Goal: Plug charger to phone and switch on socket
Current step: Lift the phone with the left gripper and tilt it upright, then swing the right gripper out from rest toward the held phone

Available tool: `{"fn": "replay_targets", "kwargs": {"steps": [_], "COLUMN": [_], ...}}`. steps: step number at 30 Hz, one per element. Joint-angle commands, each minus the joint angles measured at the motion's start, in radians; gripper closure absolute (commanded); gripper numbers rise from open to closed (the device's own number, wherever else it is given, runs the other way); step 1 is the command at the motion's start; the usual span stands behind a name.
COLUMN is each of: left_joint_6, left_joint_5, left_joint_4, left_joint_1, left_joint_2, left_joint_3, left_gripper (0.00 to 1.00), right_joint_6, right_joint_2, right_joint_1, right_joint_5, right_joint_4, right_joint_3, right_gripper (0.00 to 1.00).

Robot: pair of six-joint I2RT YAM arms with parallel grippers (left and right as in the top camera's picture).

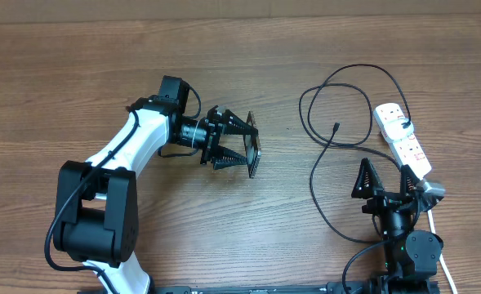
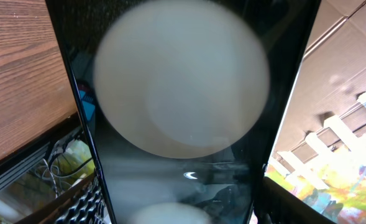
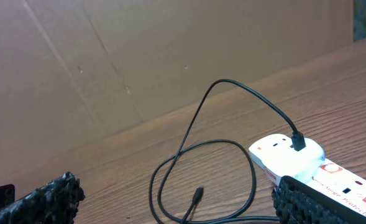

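**Phone gripped, connector lying free**

Our left gripper (image 1: 244,144) clamps the phone (image 1: 255,151) on edge. Our right gripper (image 1: 385,184) gapes empty. The charger (image 1: 336,126) tip lies ahead of it, the socket (image 1: 403,139) just to its right. We judge the next move: pinch that tip and align it with the port.

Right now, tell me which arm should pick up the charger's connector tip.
Right. The right gripper is open and empty, and the connector tip lies on the table just ahead of it. The left gripper is shut on the phone, farther from the tip, so it is not free.
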Motion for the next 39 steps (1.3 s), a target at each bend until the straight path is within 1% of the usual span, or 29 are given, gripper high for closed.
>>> {"fn": "replay_targets", "kwargs": {"steps": [1, 5, 12, 19, 21, 23, 26, 29, 32, 34, 36, 37, 39], "left_joint_6": [-0.018, -0.018, -0.017, 0.029, 0.058, 0.079, 0.112, 0.15, 0.167, 0.167, 0.167, 0.167, 0.167], "left_joint_5": [0.06, 0.059, 0.029, 0.013, -0.008, -0.023, -0.031, -0.032, -0.043, -0.058, -0.069, -0.073, -0.073], "left_joint_4": [0.005, 0.031, 0.122, 0.201, 0.205, 0.206, 0.206, 0.206, 0.206, 0.206, 0.206, 0.206, 0.206], "left_joint_1": [0.006, 0.006, 0.006, 0.006, 0.006, 0.006, 0.006, 0.006, 0.006, 0.006, 0.006, 0.006, 0.006], "left_joint_2": [0.009, 0.009, 0.009, 0.009, 0.009, 0.009, 0.009, 0.009, 0.009, 0.009, 0.009, 0.009, 0.009], "left_joint_3": [0.028, 0.028, 0.028, 0.028, 0.028, 0.028, 0.028, 0.028, 0.028, 0.028, 0.028, 0.028, 0.028], "left_gripper": [0.42, 0.42, 0.42, 0.42, 0.42, 0.42, 0.42, 0.42, 0.43, 0.42, 0.42, 0.42, 0.42], "right_joint_6": [-0.008, -0.008, -0.008, -0.002, 0.046, 0.183, 0.397, 0.504, 0.515, 0.513, 0.486, 0.441, 0.301], "right_joint_2": [-0.01, -0.01, -0.01, -0.01, -0.01, -0.01, -0.01, -0.01, -0.01, -0.01, -0.01, -0.01, -0.01], "right_joint_1": [0.005, 0.005, 0.005, 0.005, 0.006, 0.006, 0.006, 0.006, 0.006, 0.005, 0.006, 0.006, 0.006], "right_joint_5": [-0.001, -0.001, -0.001, -0.003, -0.036, -0.137, -0.368, -0.659, -0.85, -0.907, -0.922, -0.923, -0.929], "right_joint_4": [0.006, 0.006, 0.006, 0.006, 0.007, 0.017, 0.034, 0.035, 0.03, 0.009, 0.009, 0.009, 0.005], "right_joint_3": [-0.011, -0.011, -0.011, -0.011, -0.011, -0.011, -0.011, -0.011, -0.011, -0.011, -0.011, -0.011, -0.01], "right_gripper": [0.0, 0.0, 0.0, 0.0, 0.0, 0.0, 0.0, 0.0, 0.0, 0.0, 0.0, 0.0, 0.0]}}
